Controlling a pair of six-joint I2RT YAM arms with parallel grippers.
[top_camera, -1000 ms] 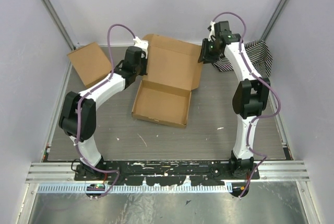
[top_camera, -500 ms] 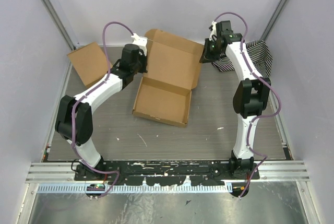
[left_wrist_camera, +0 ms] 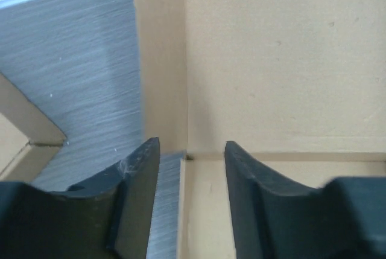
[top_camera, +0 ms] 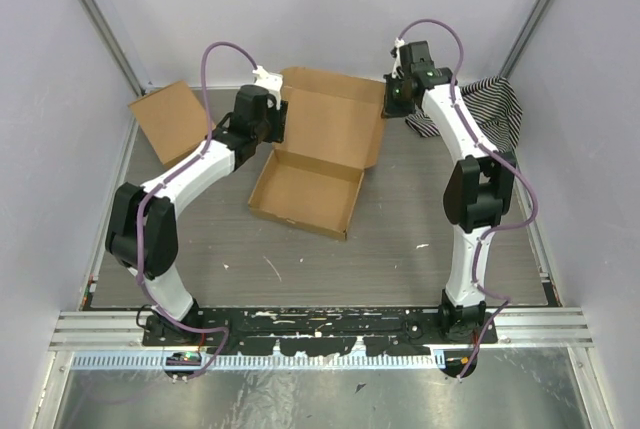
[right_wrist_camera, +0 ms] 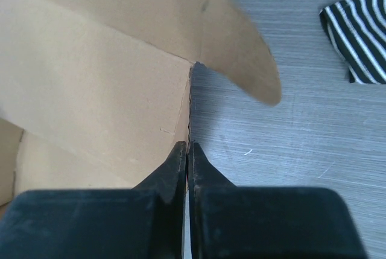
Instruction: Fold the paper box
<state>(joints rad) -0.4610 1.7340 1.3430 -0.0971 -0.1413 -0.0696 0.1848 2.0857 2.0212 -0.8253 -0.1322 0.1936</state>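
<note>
The paper box (top_camera: 305,192) lies mid-table as a shallow brown tray, its lid panel (top_camera: 330,121) tilted up behind it. In the top view my left gripper (top_camera: 277,127) is at the lid's left edge. Through the left wrist camera it (left_wrist_camera: 190,147) stands open, its fingers (left_wrist_camera: 137,189) on either side of the lid's left edge without pressing it. My right gripper (top_camera: 391,99) is at the lid's far right corner. The right wrist view shows it (right_wrist_camera: 187,148) shut on the lid's thin right edge (right_wrist_camera: 189,114), just below the rounded side flap (right_wrist_camera: 241,54).
A smaller plain cardboard rectangle (top_camera: 172,121) leans at the back left. A black-and-white striped cloth (top_camera: 497,109) lies at the back right, also visible from the right wrist (right_wrist_camera: 360,35). Grey walls enclose the table on three sides.
My left gripper has opened, where it was shut before. My right gripper has shut on the lid's right edge and moved slightly to the left. The lid stands steeper and the tray has shifted a little.
</note>
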